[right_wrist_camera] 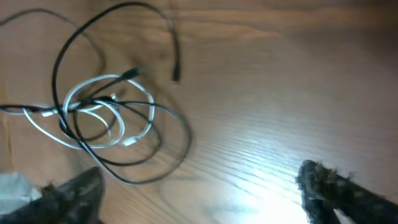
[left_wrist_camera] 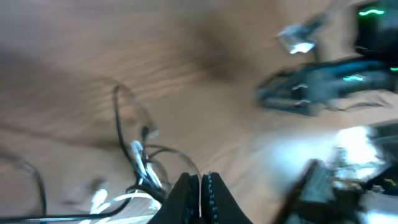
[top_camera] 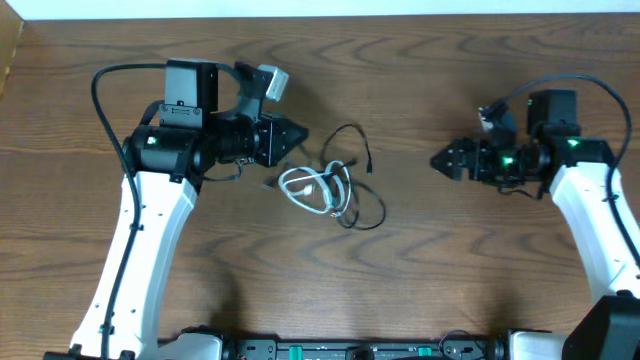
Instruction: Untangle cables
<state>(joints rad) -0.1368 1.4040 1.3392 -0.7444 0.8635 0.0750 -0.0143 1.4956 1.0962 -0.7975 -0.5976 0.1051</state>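
Fingertips pinched together, empty, my left gripper (left_wrist_camera: 200, 186) hovers near the tangled white cable (right_wrist_camera: 106, 78) and black cable (right_wrist_camera: 176, 65). My right gripper (right_wrist_camera: 199, 174) gapes, likely readying a grab.

Pointing inward toward each other from opposite sides: left gripper (top_camera: 298, 134), fingers (left_wrist_camera: 180, 199) pressed together; right gripper (top_camera: 440, 160), fingers (right_wrist_camera: 329, 186) spread wide apart.

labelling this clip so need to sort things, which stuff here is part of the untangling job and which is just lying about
Part of the job:
white cable
black cable, looped through it

Not part of it:
wooden table
thick black cables on the robot arms
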